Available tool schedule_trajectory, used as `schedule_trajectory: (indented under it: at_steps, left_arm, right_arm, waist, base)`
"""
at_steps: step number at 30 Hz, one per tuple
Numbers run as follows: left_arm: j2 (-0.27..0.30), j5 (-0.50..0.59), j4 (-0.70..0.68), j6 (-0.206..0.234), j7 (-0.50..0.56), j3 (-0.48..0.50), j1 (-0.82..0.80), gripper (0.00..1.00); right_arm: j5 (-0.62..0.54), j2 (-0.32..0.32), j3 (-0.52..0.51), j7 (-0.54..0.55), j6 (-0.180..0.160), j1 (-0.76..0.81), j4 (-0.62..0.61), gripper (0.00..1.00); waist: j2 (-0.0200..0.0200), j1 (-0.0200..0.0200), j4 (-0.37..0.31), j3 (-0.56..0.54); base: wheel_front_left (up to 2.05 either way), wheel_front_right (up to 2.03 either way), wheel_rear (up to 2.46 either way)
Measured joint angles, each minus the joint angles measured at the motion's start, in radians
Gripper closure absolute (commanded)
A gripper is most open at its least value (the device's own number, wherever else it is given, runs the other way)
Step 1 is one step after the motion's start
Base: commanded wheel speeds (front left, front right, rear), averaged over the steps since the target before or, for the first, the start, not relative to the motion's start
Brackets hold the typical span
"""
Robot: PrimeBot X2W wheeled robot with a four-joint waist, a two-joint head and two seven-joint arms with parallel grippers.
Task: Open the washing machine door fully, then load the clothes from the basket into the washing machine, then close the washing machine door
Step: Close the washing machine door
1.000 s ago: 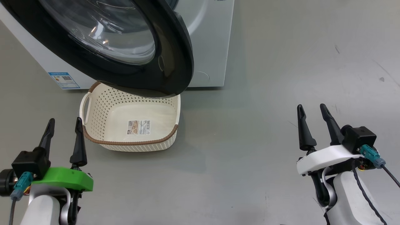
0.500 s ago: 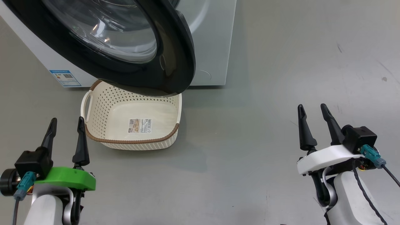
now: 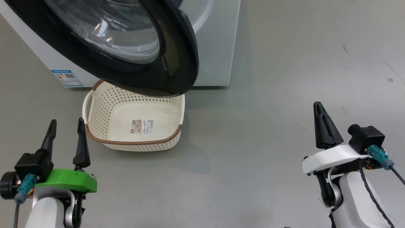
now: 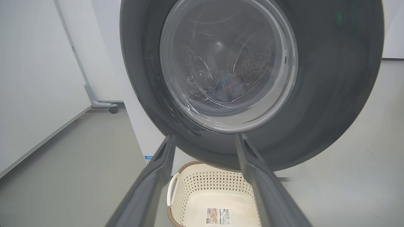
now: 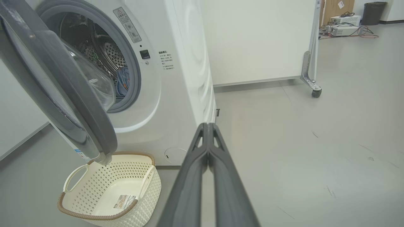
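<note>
The washing machine door (image 3: pixel 177 57) hangs partly swung out at about eleven o'clock in the head view. Its glossy black rim overhangs the basket (image 3: pixel 133 142), which sits on the floor at about nine o'clock, just in front of the washing machine (image 3: pixel 215 41). The basket holds nothing but its label sticker. The clothes (image 5: pixel 122 81) show as a blue fold low inside the drum, at about ten o'clock in the right wrist view. Loading looks finished, so shutting the door seems to be what is left.

The left gripper (image 3: pixel 67 122), at eight o'clock, has its fingers spread wide and empty. The right gripper (image 3: pixel 318 105), at four o'clock, has its two fingers pressed tip to tip with nothing between them (a shape better suited to pushing than grasping). Both are well apart from the door.

The door is probably stiff and fairly heavy, swinging from its left side. Its shiny rim will likely be slippery, so a pinch could slide off. The better spot is the outer face of the rim near the free edge, at three o'clock on the ring, where a light push should turn it most easily. The glass bowl is best left untouched.
</note>
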Motion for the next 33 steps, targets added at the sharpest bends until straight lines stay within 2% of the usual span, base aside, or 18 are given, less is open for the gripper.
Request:
schedule_trajectory:
  at_steps: [7, 12, 17, 33]
  left_arm:
    - [-0.003, 0.008, 0.002, -0.008, 0.000, 0.000, 0.000, 0.00]
    - [-0.008, 0.009, 0.007, -0.009, 0.000, 0.000, 0.000, 0.00]
    - [-0.014, 0.009, 0.012, -0.009, 0.000, -0.003, 0.000, 0.00]
    - [-0.037, 0.017, 0.014, -0.017, 0.000, -0.040, -0.015, 0.00]
  right_arm:
    - [0.029, -0.001, 0.007, 0.000, 0.000, -0.015, -0.098, 1.00]
    - [0.046, -0.003, 0.123, 0.000, 0.000, -0.097, -0.254, 1.00]
    - [0.061, -0.007, 0.219, 0.000, 0.000, -0.131, -0.323, 1.00]
    - [0.083, -0.068, 0.555, 0.014, 0.000, -0.198, -0.345, 1.00]
  waist:
    - [0.0000, 0.0000, -0.001, -0.002]
    - [0.0000, 0.0000, -0.001, -0.009]
    - [0.0000, 0.0000, 0.003, -0.019]
    - [0.0000, 0.0000, 0.063, -0.007]
  base:
    - [0.00, 0.00, 0.00]
    - [0.00, 0.00, 0.00]
    - [0.00, 0.00, 0.00]
    - [0.00, 0.00, 0.00]
